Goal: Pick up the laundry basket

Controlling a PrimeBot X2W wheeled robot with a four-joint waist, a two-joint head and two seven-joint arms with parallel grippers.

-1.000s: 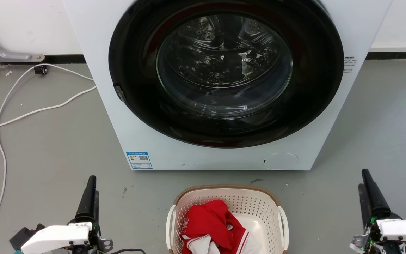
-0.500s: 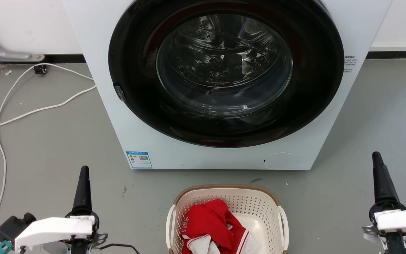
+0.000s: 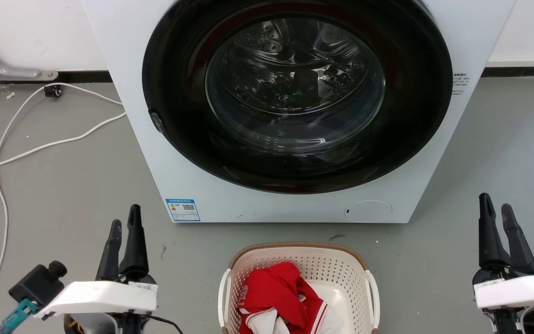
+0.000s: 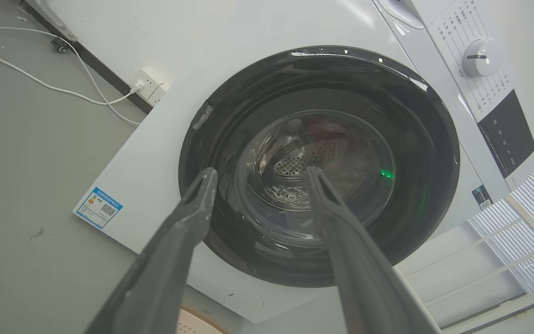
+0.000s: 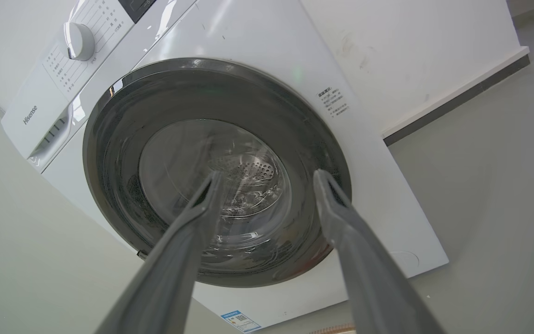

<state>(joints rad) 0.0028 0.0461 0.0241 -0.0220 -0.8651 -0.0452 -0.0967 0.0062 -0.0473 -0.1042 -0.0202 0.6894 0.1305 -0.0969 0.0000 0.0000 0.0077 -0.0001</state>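
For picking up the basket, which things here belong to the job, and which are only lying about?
Job: cream perforated plastic laundry basket with brown rim; left gripper; right gripper, both open.
Lying about: white front-loading washing machine; loose white cable; red-and-white garment inside the basket.

Grey floor is carrying the white washing machine at the far side; the laundry basket is sitting nearer, just before it. White cable is trailing left, possibly from a plug.
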